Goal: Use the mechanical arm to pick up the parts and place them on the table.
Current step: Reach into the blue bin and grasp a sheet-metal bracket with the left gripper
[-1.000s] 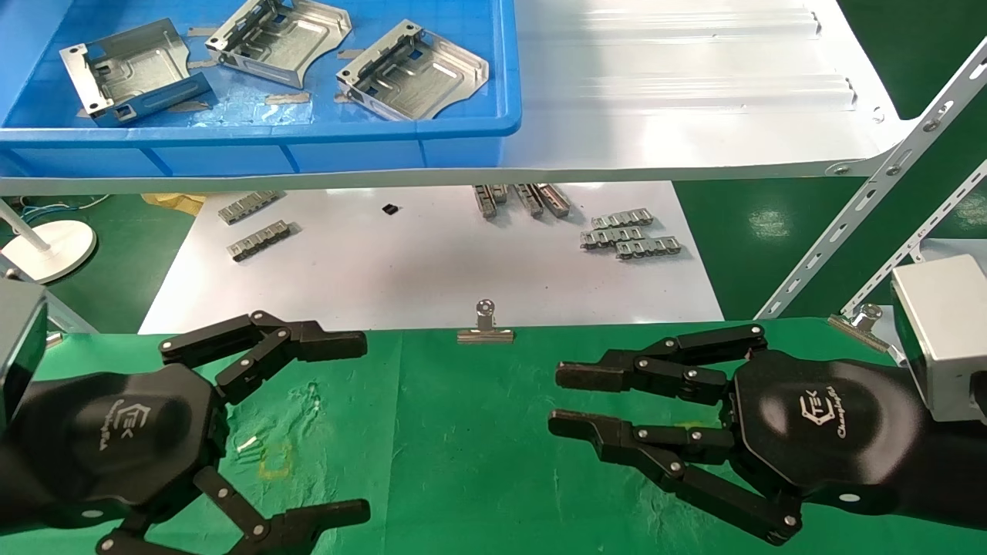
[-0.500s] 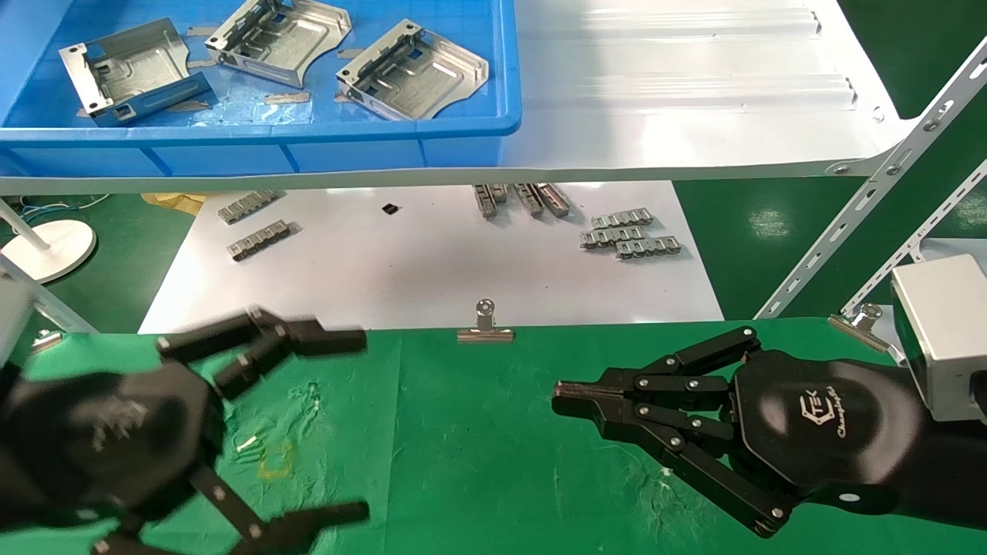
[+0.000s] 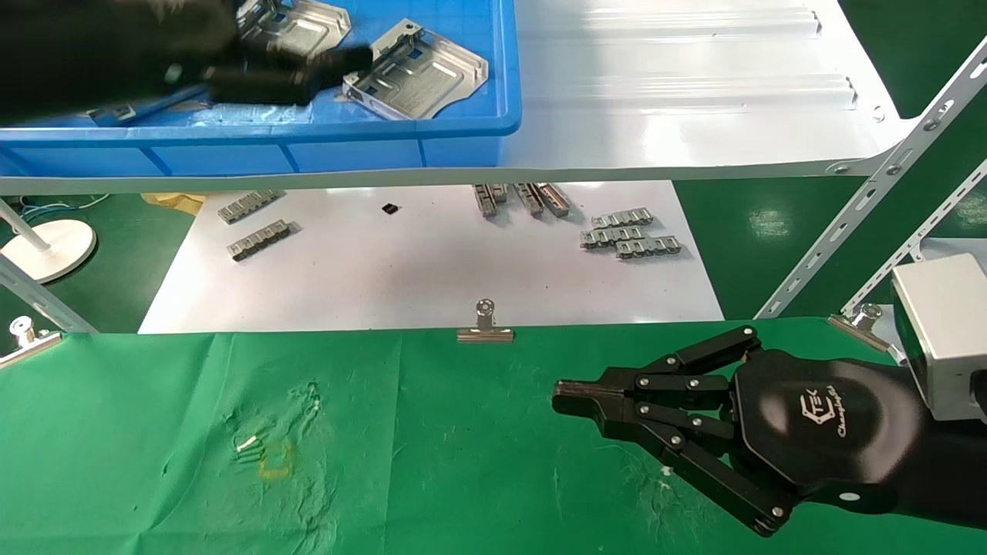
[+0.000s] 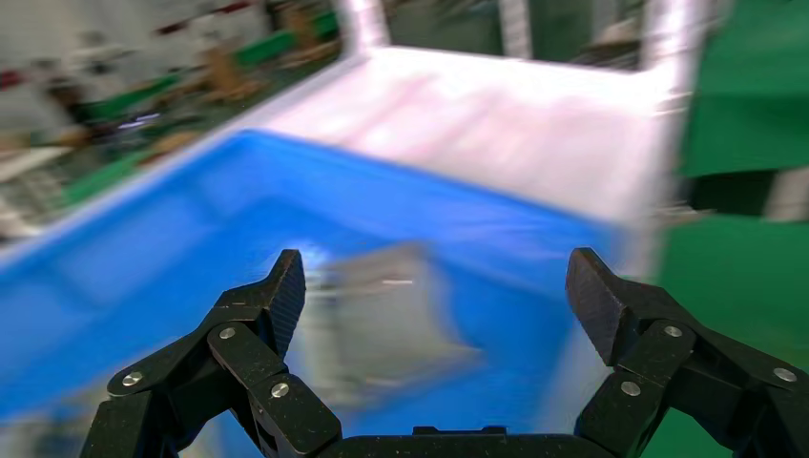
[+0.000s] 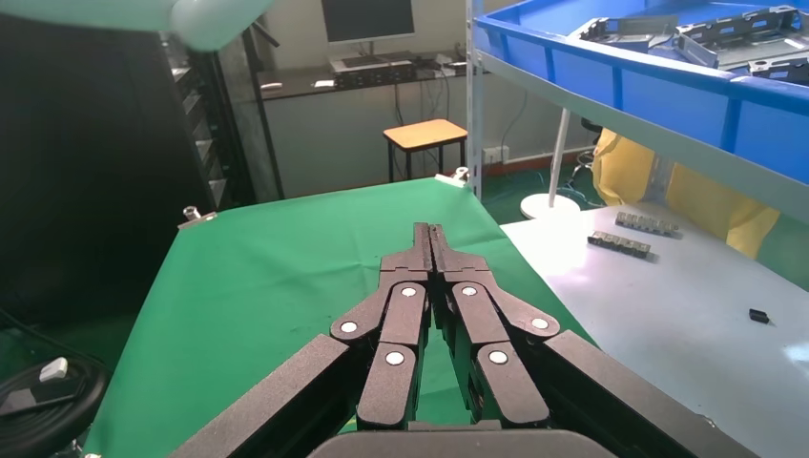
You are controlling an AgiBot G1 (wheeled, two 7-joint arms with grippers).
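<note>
Left tool (image 4: 434, 296) spread wide over tray (image 3: 463, 127); right tool (image 3: 567, 393) closed above table (image 3: 432, 462).

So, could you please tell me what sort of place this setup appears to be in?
Probably a factory or assembly workstation: stamped metal parts lie in a blue tray on a white shelf, above a green-cloth table. The right wrist view adds racking and a monitor behind.

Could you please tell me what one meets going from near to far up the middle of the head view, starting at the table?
Table → binder clip → white sheet with grey linked strips → white shelf carrying the blue tray → parts in the tray, with the open left gripper over them.
</note>
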